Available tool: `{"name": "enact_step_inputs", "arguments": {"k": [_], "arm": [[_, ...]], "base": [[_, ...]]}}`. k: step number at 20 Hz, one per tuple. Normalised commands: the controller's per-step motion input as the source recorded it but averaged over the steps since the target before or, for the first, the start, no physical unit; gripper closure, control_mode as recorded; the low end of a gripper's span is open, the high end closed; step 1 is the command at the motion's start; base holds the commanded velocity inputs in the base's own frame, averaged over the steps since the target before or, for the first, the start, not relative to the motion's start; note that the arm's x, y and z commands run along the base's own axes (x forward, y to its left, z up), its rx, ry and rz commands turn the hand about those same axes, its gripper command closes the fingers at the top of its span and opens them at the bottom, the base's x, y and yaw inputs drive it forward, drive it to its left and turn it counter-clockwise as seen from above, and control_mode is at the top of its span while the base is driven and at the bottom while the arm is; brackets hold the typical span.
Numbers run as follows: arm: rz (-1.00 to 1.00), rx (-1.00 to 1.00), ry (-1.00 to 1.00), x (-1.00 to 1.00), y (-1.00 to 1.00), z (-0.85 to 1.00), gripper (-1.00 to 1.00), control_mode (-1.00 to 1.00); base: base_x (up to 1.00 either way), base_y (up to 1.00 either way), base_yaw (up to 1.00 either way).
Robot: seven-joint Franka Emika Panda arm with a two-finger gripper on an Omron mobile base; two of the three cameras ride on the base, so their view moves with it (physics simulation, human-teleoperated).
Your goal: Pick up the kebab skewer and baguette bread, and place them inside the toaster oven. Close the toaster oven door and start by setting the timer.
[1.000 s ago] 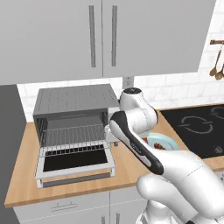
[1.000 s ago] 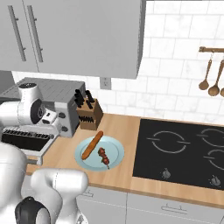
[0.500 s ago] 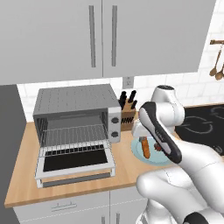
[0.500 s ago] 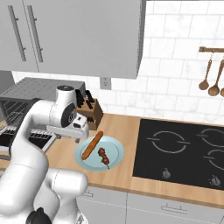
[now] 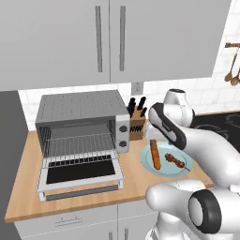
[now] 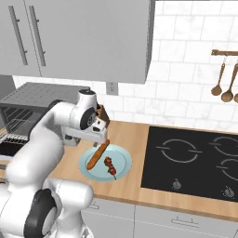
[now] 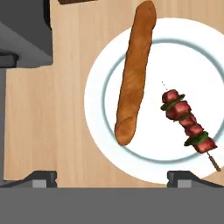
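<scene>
Your hand (image 7: 112, 177) is wide open w/ nothing in it, right over the plate (image 7: 199, 61) w/ baguette bread (image 7: 133, 74) & kebab skewer (image 7: 188, 122).

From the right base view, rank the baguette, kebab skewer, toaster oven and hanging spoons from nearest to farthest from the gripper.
1. baguette bread, on the plate just below the open gripper.
2. kebab skewer, on the plate beside the baguette.
3. toaster oven, off to the left.
4. hanging spoons, far right on the wall.
</scene>
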Motion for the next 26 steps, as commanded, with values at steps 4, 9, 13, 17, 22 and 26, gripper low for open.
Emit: {"name": "enact_step_inputs", "arguments": {"k": [4,9,13,17,22,26], "arm": [[-0.01,-0.01,0.00,0.32,-0.22,-0.59,-1.00,-1.00],[-0.03,0.00,0.00,0.27,-0.01,-0.54,-1.00,-1.00],[-0.02,0.00,0.00,0.29,-0.01,-0.41,-1.00,-1.00],[0.00,0.00,0.01,0.01,0.00,-0.31,-1.00,-1.00],[0.00,0.00,0.00,0.00,0.00,-0.35,-1.00,-1.00],[0.00,0.00,0.00,0.04,0.00,-0.27,-1.00,-1.00]], "base": [[0.00,0.00,0.00],[0.00,0.00,0.00],[0.00,0.00,0.00],[0.00,0.00,0.00],[0.00,0.00,0.00],[0.00,0.00,0.00]]}}
